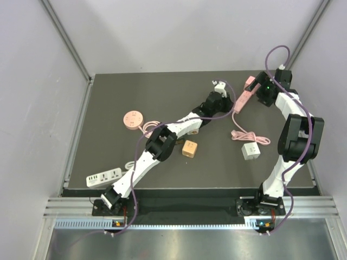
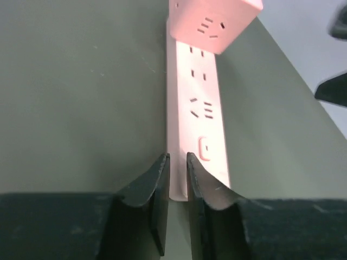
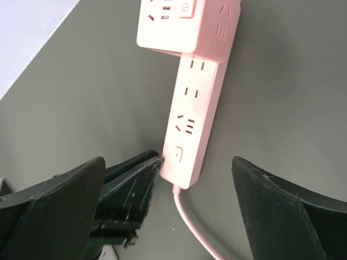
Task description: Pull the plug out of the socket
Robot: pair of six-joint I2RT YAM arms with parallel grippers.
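Observation:
A pink power strip [image 1: 242, 99] lies at the back right of the table. A pink cube plug adapter [image 1: 250, 82] sits plugged on its far end; it also shows in the left wrist view [image 2: 214, 21] and the right wrist view [image 3: 187, 24]. My left gripper [image 2: 178, 168] has its jaws almost together, tips at the left corner of the strip's cord end [image 2: 198, 135]; its black fingers [image 3: 135, 173] touch that corner in the right wrist view. My right gripper [image 3: 173, 206] is wide open and empty, above the strip [image 3: 190, 124].
The strip's pink cable [image 1: 246, 135] loops in front of it. A white cube adapter [image 1: 250, 151], a wooden cube [image 1: 190, 149], a round pink socket [image 1: 132, 119] and a white power strip [image 1: 103, 177] lie on the dark mat. Enclosure walls stand close by.

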